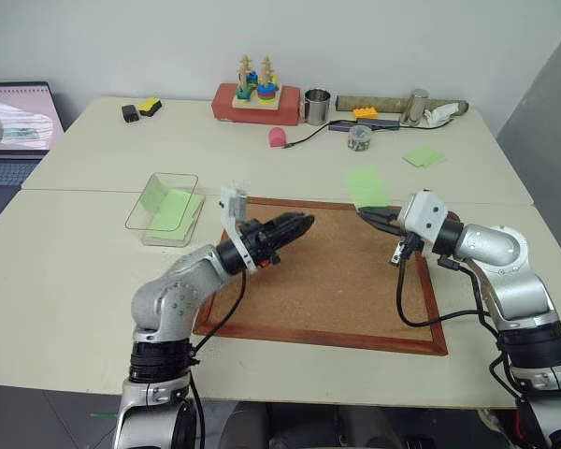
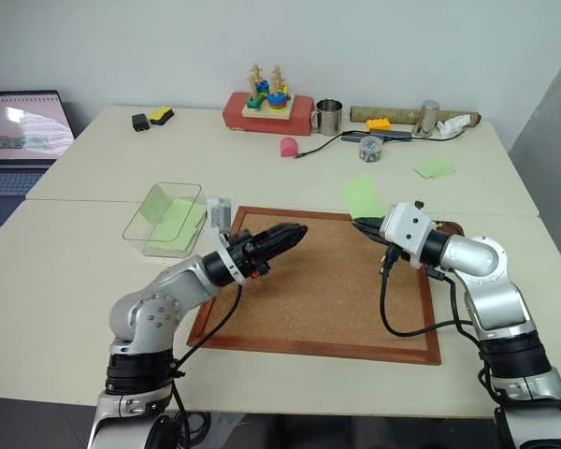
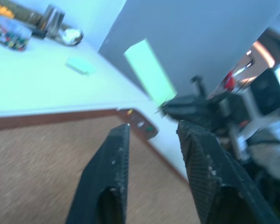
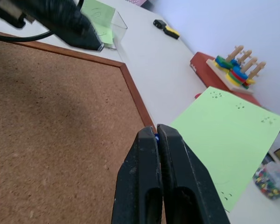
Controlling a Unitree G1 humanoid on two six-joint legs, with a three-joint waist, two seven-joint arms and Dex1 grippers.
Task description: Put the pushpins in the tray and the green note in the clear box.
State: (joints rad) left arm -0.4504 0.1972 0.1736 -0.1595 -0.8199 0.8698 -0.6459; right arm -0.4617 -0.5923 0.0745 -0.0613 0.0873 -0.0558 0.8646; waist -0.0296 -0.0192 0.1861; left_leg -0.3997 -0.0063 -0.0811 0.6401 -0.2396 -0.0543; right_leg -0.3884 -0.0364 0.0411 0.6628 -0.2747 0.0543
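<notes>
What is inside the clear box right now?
The clear box holds pale green paper: one sheet lying flat on its floor and another leaning against a wall. Whether anything lies beneath the flat sheet cannot be seen. No pushpins are visible in it.

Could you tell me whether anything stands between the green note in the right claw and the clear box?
Yes: the left claw hangs over the cork board, between the pale green paper note and the transparent plastic box. The right claw pinches the note's lower edge.
</notes>
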